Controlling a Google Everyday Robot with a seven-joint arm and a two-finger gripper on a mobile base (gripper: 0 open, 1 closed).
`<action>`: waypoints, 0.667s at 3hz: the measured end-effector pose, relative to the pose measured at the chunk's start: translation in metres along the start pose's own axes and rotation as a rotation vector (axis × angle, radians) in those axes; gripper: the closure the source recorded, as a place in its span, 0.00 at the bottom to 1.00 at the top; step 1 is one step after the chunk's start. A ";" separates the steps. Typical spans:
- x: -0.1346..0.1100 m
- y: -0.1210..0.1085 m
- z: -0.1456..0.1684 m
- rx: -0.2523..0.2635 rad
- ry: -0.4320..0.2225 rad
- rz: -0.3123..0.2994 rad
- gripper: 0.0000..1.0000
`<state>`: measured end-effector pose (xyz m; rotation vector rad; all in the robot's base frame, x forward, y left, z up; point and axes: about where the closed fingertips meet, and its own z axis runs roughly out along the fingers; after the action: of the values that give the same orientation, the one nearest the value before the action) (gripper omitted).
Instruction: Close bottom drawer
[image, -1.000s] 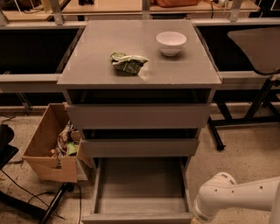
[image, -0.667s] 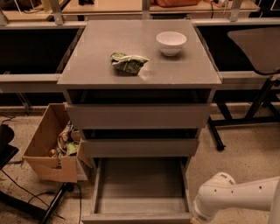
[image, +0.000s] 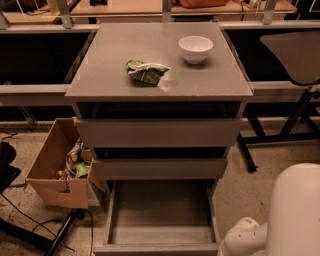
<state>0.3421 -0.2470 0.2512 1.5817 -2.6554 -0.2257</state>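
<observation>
Over on the left, a cardboard box (image: 52, 172) full of clutter sits on the floor, right against the grey cabinet (image: 100, 82). Up on the cabinet top there's a crumpled green packet (image: 145, 71), and to its right, well apart, a white bowl (image: 195, 49) standing upright. Down the front we go: top drawer (image: 157, 132) pushed in, middle drawer (image: 159, 168) in too, and the bottom drawer (image: 160, 235) is hanging wide open, low in the middle of the view! Its shallow grey box reaches straight out from the cabinet toward the camera, open side up, with the flat front panel running left to right along the bottom edge. Just right of its front right corner sits the robot's white arm (image: 247, 239), near it, though contact can't be judged. The gripper itself is out of sight, somewhere past that lower right corner, so spread or pressed together, I cannot tell.
</observation>
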 end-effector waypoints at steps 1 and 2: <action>0.004 -0.021 0.061 0.037 -0.044 0.053 1.00; -0.005 -0.051 0.095 0.096 -0.103 0.061 1.00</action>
<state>0.3784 -0.2561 0.1499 1.5526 -2.8290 -0.1846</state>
